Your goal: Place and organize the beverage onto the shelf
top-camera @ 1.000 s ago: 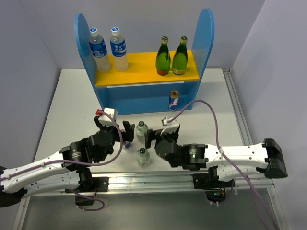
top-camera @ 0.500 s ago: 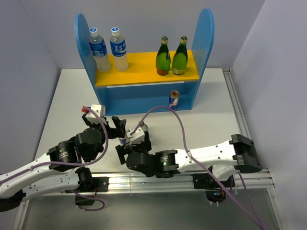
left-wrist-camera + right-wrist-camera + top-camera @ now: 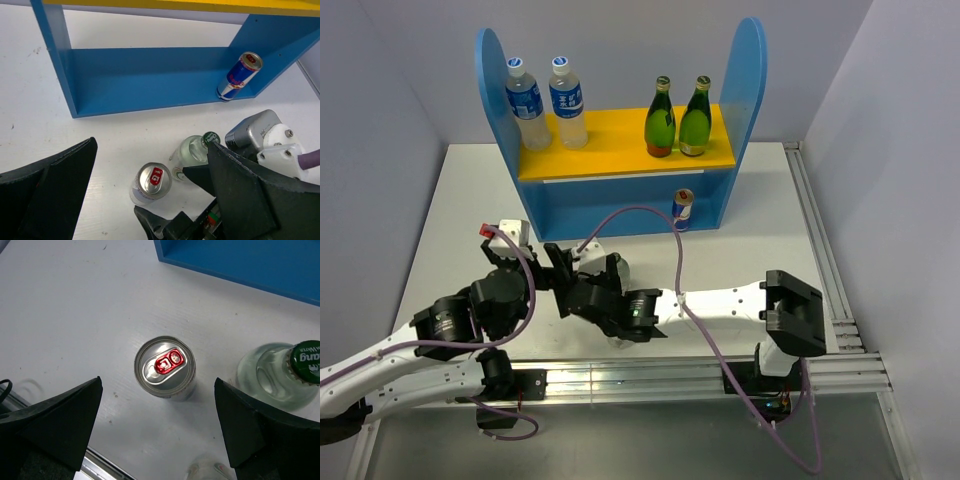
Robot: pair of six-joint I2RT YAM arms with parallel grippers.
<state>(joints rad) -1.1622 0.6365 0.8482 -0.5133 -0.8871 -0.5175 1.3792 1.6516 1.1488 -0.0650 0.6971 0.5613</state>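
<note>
Shelf (image 3: 620, 195): can (image 3: 240, 76) on lower tier.
Loose can (image 3: 164, 366): upright on table (image 3: 75, 315), beside glass bottle (image 3: 272, 375).
R claw (image 3: 157, 410): your jaws wide, above loose can.
L claw (image 3: 150, 197): wide apart, empty.

Scene lit brightly, evenly from above; white table (image 3: 470, 200) nearly washed out. Shadows kept soft and short. Mild sheen seen on can (image 3: 164, 366) top. Dark fingers (image 3: 55, 420) rendered slightly soft at wrist-view edges.
</note>
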